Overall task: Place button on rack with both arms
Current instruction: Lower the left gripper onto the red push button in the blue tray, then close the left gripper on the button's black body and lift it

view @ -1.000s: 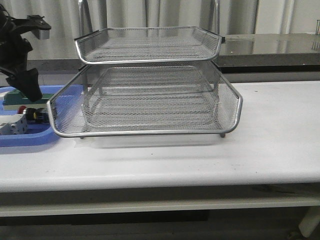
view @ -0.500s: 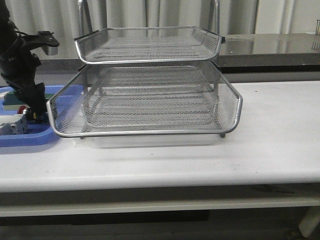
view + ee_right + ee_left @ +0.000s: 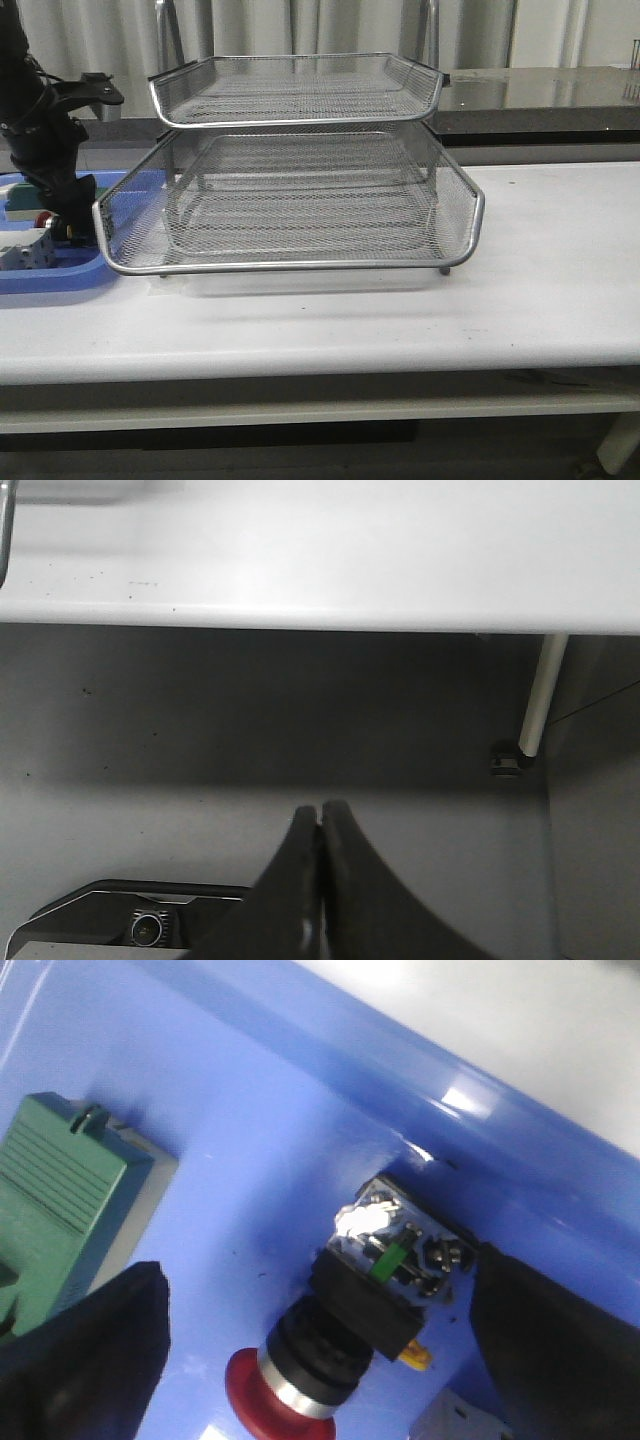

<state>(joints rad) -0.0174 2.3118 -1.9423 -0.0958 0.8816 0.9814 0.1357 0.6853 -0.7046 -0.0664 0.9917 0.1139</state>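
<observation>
The button [image 3: 350, 1325] lies on its side in the blue tray [image 3: 250, 1120], with a red cap, silver collar and black body. My left gripper [image 3: 318, 1265] is open, one black finger [image 3: 90, 1340] on each side of the button and apart from it. In the front view the left gripper [image 3: 68, 222] reaches down into the tray at the far left, and the red cap [image 3: 43, 218] just shows beside it. The silver wire-mesh rack [image 3: 300, 200] stands mid-table, to the right of the tray. My right gripper [image 3: 320, 815] is shut and empty, above and in front of the table's edge; it is out of the front view.
A green block [image 3: 60, 1190] and a white boxy switch [image 3: 25, 252] also lie in the blue tray [image 3: 50, 275]. The rack's lower rim comes close to the tray's right side. The white table's front edge [image 3: 300, 590] and a table leg [image 3: 540, 695] are below the right gripper.
The left arm has come down and slightly to the right, bringing its open gripper into the blue tray around the button. The rack has not moved.
</observation>
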